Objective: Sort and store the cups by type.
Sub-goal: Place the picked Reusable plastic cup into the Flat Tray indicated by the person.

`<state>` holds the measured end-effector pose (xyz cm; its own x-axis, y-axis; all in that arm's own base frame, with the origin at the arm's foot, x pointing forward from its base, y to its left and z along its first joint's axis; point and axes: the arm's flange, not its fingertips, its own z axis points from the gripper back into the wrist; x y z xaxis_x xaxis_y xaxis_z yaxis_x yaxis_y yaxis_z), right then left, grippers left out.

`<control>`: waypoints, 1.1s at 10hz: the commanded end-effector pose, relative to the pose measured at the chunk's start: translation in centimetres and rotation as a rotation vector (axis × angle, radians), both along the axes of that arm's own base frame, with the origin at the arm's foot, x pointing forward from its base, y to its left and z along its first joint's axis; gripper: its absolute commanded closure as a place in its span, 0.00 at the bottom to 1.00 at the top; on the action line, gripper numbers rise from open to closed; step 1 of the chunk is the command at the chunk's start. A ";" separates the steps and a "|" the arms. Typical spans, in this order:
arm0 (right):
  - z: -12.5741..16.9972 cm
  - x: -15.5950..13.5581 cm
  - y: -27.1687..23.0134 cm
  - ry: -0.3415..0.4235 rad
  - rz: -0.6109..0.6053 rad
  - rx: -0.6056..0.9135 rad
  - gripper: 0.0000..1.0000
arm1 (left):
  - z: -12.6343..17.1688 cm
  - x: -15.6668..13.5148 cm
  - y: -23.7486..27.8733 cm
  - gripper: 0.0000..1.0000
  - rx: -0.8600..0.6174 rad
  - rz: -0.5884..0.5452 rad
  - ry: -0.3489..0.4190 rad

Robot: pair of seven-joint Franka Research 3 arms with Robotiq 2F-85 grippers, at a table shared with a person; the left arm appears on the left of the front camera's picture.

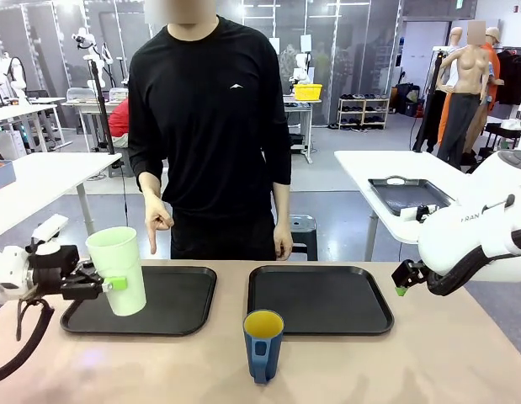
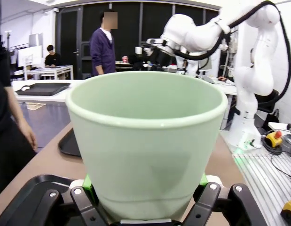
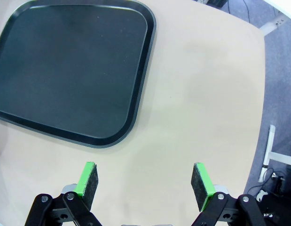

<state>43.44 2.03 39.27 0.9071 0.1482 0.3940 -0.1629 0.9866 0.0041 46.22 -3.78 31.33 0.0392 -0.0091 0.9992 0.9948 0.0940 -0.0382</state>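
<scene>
1. Beige worktop [image 1: 462, 362] in an open lab hall carries two black trays side by side, the left tray [image 1: 188, 290] and the right tray [image 1: 319, 299]. They probably serve as one tray per cup type.
2. The mint-green tumbler [image 1: 117, 269] is clamped low on its wall by the left tool [image 1: 113, 284]. It hangs slightly tilted over the near left corner of the left tray, which I judge is where it will be set down.
3. At the far side, the person's hand [image 1: 156, 220] points one finger down toward the left tray, seemingly to mark the tumbler's place.
4. The dark blue mug [image 1: 263, 343], yellow inside, stands upright on bare worktop just in front of the gap between the trays. Its handle faces the robot's side and it is on neither tray, so it is not yet sorted.
5. The right tool [image 3: 144, 184] has its jaws wide apart and holds nothing. It hovers over bare worktop beside a corner of the right tray, probably waiting clear.
6. The left wrist view makes plain that green pads press on both sides of the tumbler's base. The front view gives the tumbler's tilt and its place over the tray. The right wrist view confirms nothing lies between that tool's pads, while from the front the tool is small and side-on.
</scene>
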 end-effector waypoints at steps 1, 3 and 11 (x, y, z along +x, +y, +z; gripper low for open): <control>-0.1 0.0 -0.2 0.002 -0.002 0.005 0.00 | -1.0 3.3 0.4 0.14 -0.018 0.059 -0.034; -0.1 0.0 -0.2 0.002 -0.002 0.005 0.00 | -2.1 6.4 1.0 0.14 -0.021 0.093 -0.045; -0.1 0.0 -0.2 0.002 -0.002 0.005 0.00 | -8.5 10.0 3.4 0.14 -0.006 0.193 -0.026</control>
